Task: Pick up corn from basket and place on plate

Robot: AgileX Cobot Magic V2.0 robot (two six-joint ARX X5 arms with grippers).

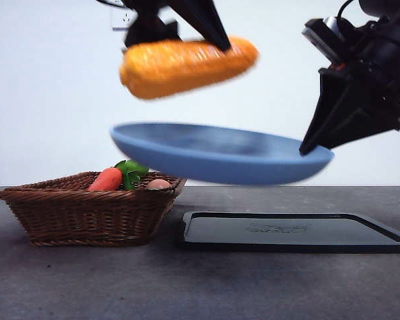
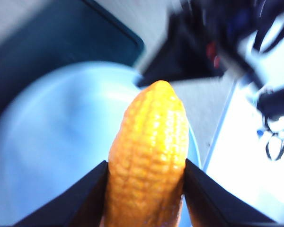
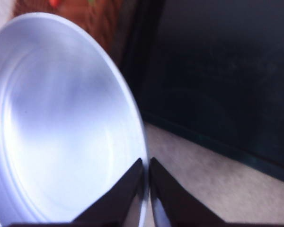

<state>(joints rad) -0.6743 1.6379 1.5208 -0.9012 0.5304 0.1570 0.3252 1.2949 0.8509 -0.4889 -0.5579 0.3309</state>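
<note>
Two tools at work, both up off the surface (image 1: 87, 280). Landmark: the plate (image 1: 220, 157), held in the air above the tray (image 1: 293, 232).

Left tool (image 2: 146, 189) is clamped on the corn (image 1: 187, 65), jaws pressed to either side of the cob. Corn hangs above the plate, not touching it, lying roughly level and over the plate's basket-side half. Right tool (image 3: 146, 182) is pinched on the plate's rim, jaws nearly together w/ the rim between them, at the edge of the plate farthest from the basket (image 1: 87, 210). Plate tilts slightly.

Basket sits on the surface below & beside the plate, its near rim just under the plate's edge in front view. Inside: a carrot (image 1: 107, 179) w/ green leaves, and a small tan ball (image 1: 158, 183) next to it.

Writing: a faint embossed mark shows on the tray under the plate, too dim to read. No other labels legible.

View diffs: front view alone shows the gap between corn and plate, plus the basket contents clearly. Left wrist view shows kernel texture close up, w/ plate and tray corner behind the cob, and the other arm blurred beyond. Right wrist view shows the plate's inside bare, the dark tray past it; basket only a brown sliver at the frame corner.
</note>
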